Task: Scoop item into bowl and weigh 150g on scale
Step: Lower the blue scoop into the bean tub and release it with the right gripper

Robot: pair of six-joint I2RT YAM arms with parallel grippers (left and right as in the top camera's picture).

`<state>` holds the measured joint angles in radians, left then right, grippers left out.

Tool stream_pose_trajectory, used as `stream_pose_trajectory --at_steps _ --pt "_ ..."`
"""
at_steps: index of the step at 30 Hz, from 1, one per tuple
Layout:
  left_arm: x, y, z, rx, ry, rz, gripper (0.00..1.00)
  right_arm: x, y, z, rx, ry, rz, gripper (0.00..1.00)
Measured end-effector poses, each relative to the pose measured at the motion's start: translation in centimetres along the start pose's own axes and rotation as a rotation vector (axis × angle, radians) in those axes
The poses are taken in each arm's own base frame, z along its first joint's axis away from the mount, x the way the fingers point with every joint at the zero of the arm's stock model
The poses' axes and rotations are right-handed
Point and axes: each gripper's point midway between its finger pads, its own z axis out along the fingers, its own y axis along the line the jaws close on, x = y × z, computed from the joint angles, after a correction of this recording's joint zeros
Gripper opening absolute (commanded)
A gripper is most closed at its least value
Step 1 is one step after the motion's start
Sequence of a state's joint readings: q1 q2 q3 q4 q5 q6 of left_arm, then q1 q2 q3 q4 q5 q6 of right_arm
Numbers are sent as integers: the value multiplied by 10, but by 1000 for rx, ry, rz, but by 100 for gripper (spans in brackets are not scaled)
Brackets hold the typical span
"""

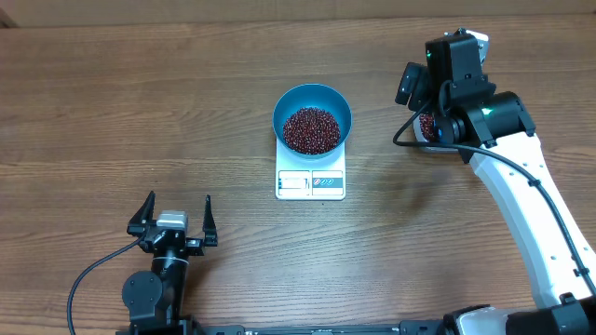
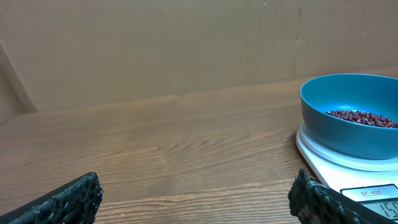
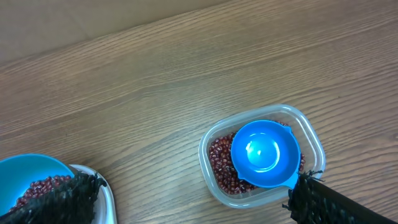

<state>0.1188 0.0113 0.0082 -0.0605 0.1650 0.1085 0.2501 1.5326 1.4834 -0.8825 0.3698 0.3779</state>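
- Blue plastic is showing in two places: the deep bowl [image 1: 313,95] is sitting on the white scale [image 1: 310,181], and the small scoop [image 3: 264,152] is lying cup-up and empty in the clear tub [image 3: 317,146].
- Red-brown beans [image 1: 311,128] are covering the floor of the bowl, and more are filling the tub around the scoop.
- The right gripper [image 3: 193,190] is hovering over the tub, so it is by far the nearer one to the scoop. In the right wrist view the scoop is lying off toward the right-hand finger, not centred between the two.
- The scoop's handle seems to be running out toward that same finger, but the finger is hiding most of it, so I cannot tell exactly how its long axis is lying.
- From the right gripper, the bowl and scale are lying to the left, near but not touching the tub.
- The right fingers are standing wide apart, holding nothing and touching nothing.
- The left gripper [image 1: 173,216] is hovering near the front edge of the table [image 1: 112,112], well apart from the scale. Its fingers are also spread wide and empty, and the bowl is lying ahead of it and to its right.
- The scale's display is peeping into the left wrist view, but it is cropped too much to read. Whether another scoop is needed is therefore a guess, and if so, the right arm is placed for it.
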Motion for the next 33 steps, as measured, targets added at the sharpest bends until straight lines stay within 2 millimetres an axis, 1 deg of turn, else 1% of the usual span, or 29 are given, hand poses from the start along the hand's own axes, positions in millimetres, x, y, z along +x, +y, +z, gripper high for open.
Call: stream_pose_trajectory --at_steps 15,18,21,24,27,30,33 --pt "0 0 0 0 0 0 99 0 0 0 0 1 -1 100" --pt "0 0 0 0 0 0 100 5 -2 0 9 18 -7 100" --pt "0 0 0 0 0 0 99 4 -2 0 5 10 -5 100" --pt "0 0 0 0 0 0 100 4 -1 1 -31 -57 23 100" --pt "0 0 0 0 0 0 100 5 -1 -4 -98 -173 70 100" --pt "0 0 0 0 0 0 100 11 -5 -17 -191 -321 131 100" --pt "0 0 0 0 0 0 100 17 -14 -36 -281 -483 191 100"
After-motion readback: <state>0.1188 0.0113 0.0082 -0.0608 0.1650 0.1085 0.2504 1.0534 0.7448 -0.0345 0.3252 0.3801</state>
